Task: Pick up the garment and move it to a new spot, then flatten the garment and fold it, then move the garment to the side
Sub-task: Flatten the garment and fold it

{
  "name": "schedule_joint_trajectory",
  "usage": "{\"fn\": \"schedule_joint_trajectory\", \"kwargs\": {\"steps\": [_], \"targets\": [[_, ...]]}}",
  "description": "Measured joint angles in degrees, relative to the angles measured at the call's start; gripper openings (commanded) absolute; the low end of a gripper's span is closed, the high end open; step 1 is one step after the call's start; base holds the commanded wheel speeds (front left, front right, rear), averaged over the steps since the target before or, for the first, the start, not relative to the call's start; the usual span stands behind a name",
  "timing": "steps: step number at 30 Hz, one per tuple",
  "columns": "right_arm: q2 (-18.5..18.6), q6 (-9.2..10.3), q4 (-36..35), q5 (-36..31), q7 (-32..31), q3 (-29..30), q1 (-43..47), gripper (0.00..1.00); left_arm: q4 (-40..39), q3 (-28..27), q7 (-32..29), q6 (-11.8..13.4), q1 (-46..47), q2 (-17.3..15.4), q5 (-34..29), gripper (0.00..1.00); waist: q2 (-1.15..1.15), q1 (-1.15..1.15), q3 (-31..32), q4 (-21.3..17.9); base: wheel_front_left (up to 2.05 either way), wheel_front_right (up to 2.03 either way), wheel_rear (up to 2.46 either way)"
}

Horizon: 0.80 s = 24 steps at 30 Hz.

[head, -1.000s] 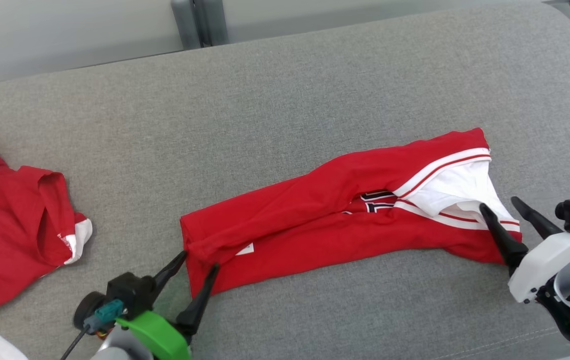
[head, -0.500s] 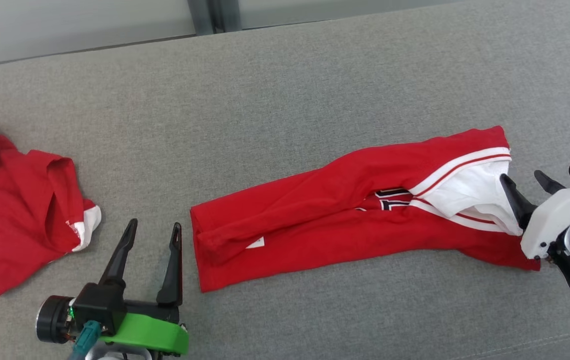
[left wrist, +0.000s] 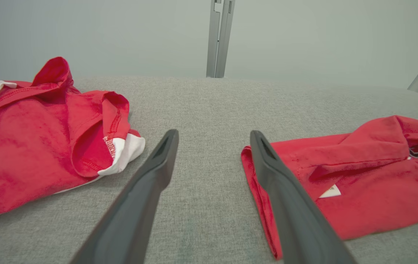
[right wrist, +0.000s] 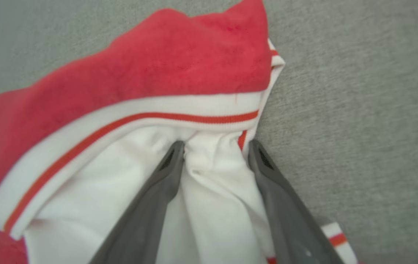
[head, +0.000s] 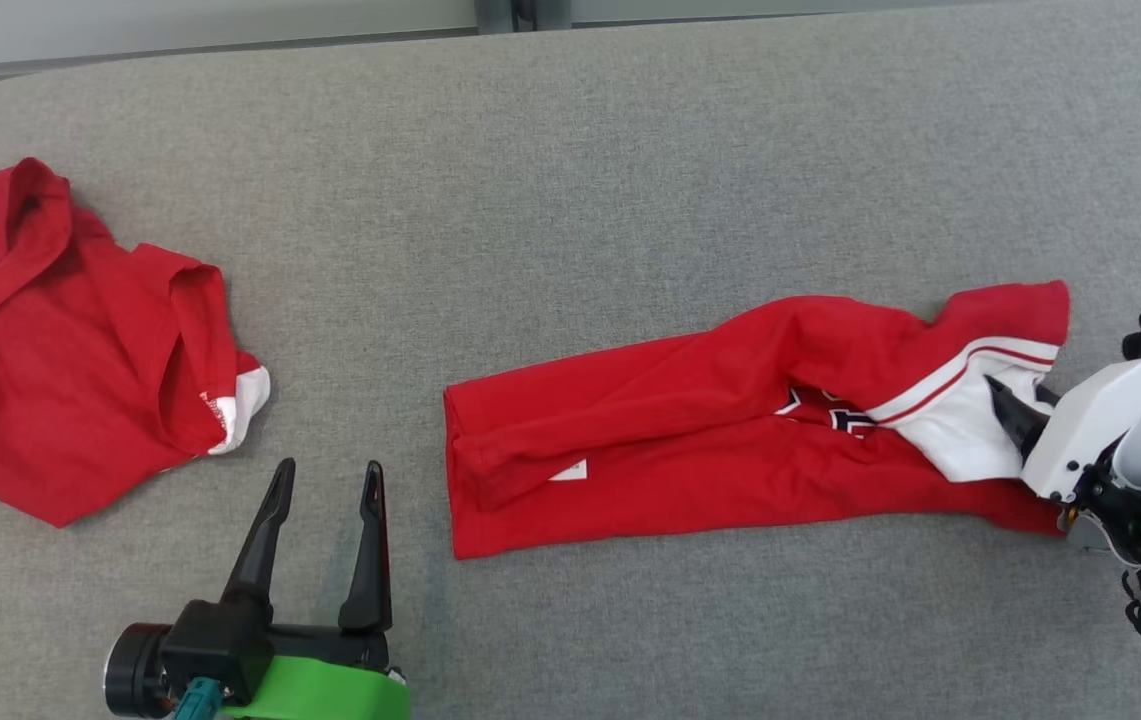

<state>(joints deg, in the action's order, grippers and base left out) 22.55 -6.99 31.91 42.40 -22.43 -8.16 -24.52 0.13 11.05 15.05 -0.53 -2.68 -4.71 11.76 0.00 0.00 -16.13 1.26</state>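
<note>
On the left of the grey fabric-covered desk (head: 570, 150) we see a crumpled red cotton top with white cuffs (head: 60, 350). Our left pincer (head: 329, 467) is spread and empty, just left of the long folded red garment with white striped trim (head: 690, 440), which lies right of centre. Our right pincer (right wrist: 217, 145), also spread, has its 2 fingers on the white cloth at the garment's right end.

- Big grey cloth top (head: 630, 180), looks soft, w/ a round corner at far left.
- Plain pale wall (left wrist: 84, 33) behind it.
- Thin grey metal post (left wrist: 219, 36) goes up the wall, approx. mid.
- Light is soft & even.
</note>
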Motion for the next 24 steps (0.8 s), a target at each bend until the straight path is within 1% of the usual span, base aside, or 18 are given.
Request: {"fn": "schedule_joint_trajectory", "kwargs": {"steps": [3, 5, 6, 9, 11, 14, 17, 20, 22, 24], "targets": [[1.01, -0.49, -2.12, 7.00, 0.42, -0.26, 2.27, 0.00, 0.13, -1.01, 0.00, -1.27, -0.59, 0.86, -0.40, 1.00, 0.00, 0.00, 0.93, 0.22, 0.00, 0.00, 0.00], [2.59, -0.57, -1.87, 11.72, -0.21, 1.42, 3.59, 0.00, 0.30, -1.41, 0.00, -1.98, -0.92, 1.29, -0.44, 1.00, 0.00, 0.00, 1.56, 0.28, 0.00, 0.00, 0.00], [4.27, -0.57, -1.34, 13.15, -0.43, 2.64, 4.23, 0.00, 0.41, -1.41, 0.00, -2.35, -1.22, 1.45, -0.55, 1.00, 0.00, 0.00, 1.92, 0.33, 0.00, 0.00, 0.00], [10.73, -0.54, 1.27, 14.41, -0.75, 6.81, 5.17, 0.00, 0.93, -1.56, 0.00, -3.26, -1.87, 1.64, -0.54, 1.00, 0.00, 0.00, 2.76, 0.57, 0.00, 0.00, 0.00], [14.34, -0.49, 3.45, 14.93, -0.76, 10.25, 5.37, 0.00, 1.21, -1.77, 0.00, -3.81, -2.35, 1.72, -0.44, 1.00, 0.00, 0.00, 3.20, 0.82, 0.00, 0.00, 0.00], [18.56, -0.49, 6.23, 14.90, -0.71, 14.70, 5.46, 0.00, 1.57, -1.88, 0.00, -4.53, -2.65, 1.74, -0.18, 1.00, 0.00, 0.00, 3.44, 1.46, 0.00, 0.00, 0.00], [21.32, -0.48, 6.25, 14.81, -1.54, 18.01, 5.53, 0.00, 1.66, -2.22, 0.00, -4.85, -2.84, 1.77, 0.26, 1.00, 0.00, 0.00, 3.60, 2.05, 0.00, 0.00, 0.00], [23.15, -0.48, 2.29, 14.01, -4.08, 18.70, 6.16, 0.00, 1.83, -2.72, 0.00, -4.99, -2.98, 1.77, 1.68, 1.00, 0.00, 0.00, 3.73, 2.38, 0.00, 0.00, 0.00], [22.95, -0.47, -2.78, 14.51, -6.35, 18.16, 6.80, 0.00, 1.87, -2.63, 0.00, -4.93, -3.14, 1.78, 2.14, 1.00, 0.00, 0.00, 3.96, 2.39, 0.00, 0.00, 0.00], [21.74, -0.48, -11.29, 15.26, -8.95, 15.56, 8.23, 0.00, 1.85, -2.45, 0.00, -4.41, -3.45, 1.79, 3.16, 1.00, 0.00, 0.00, 4.39, 2.28, 0.00, 0.00, 0.00]]}}
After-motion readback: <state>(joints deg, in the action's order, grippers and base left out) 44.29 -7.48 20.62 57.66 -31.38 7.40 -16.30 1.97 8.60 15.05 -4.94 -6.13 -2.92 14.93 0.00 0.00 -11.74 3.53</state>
